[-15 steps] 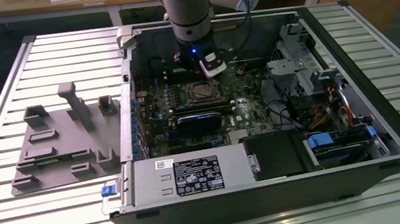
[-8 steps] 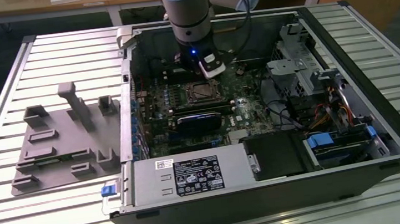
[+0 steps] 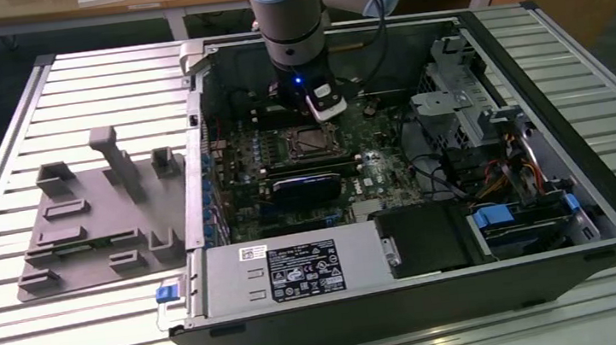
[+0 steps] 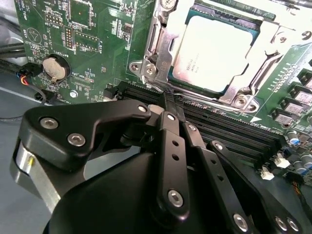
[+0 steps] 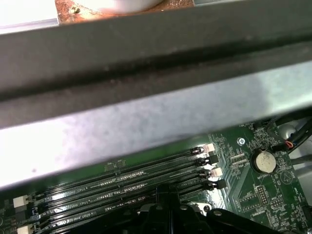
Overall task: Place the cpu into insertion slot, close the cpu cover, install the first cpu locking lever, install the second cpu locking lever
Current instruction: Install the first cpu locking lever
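Observation:
The cpu (image 4: 214,53), silvery-grey and square, lies flat in the insertion slot (image 3: 311,141) in the middle of the green motherboard. The cpu cover (image 4: 265,61), a silvery metal frame, lies down around the chip's edges. My gripper (image 4: 170,100) hangs over the socket in the exterior view (image 3: 325,112). Its black fingers (image 4: 168,146) are pressed together, and the tips sit at the socket's edge, next to the long black memory slots. I cannot tell whether a locking lever is under the tips.
The memory slots (image 4: 234,129) run beside the socket, with a coin battery (image 4: 53,68) nearby. A black card (image 3: 309,183), the power supply (image 3: 295,272), drive cages (image 3: 486,119) and the case walls (image 5: 146,122) surround the board. A grey fixture (image 3: 96,220) lies outside the case.

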You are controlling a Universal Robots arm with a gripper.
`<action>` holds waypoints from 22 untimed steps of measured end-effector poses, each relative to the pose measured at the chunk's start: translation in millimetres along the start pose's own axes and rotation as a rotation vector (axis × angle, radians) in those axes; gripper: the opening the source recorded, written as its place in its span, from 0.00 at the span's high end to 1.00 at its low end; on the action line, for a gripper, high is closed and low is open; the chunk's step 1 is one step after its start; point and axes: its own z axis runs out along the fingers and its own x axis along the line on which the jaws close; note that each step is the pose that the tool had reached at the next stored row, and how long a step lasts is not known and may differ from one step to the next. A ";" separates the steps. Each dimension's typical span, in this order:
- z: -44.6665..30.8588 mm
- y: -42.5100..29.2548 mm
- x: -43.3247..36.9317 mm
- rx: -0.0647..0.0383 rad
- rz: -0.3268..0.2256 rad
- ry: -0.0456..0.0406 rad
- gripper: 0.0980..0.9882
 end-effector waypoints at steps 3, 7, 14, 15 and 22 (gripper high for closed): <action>0.3 -0.1 0.0 0.000 0.000 0.0001 1.00; 0.3 0.0 0.0 -0.001 0.000 0.0002 1.00; -7.6 2.0 -1.1 0.000 -0.001 -0.0008 1.00; -8.6 2.3 -1.2 0.002 -0.001 -0.0017 1.00; -11.4 2.7 -1.4 0.041 -0.009 -0.0152 1.00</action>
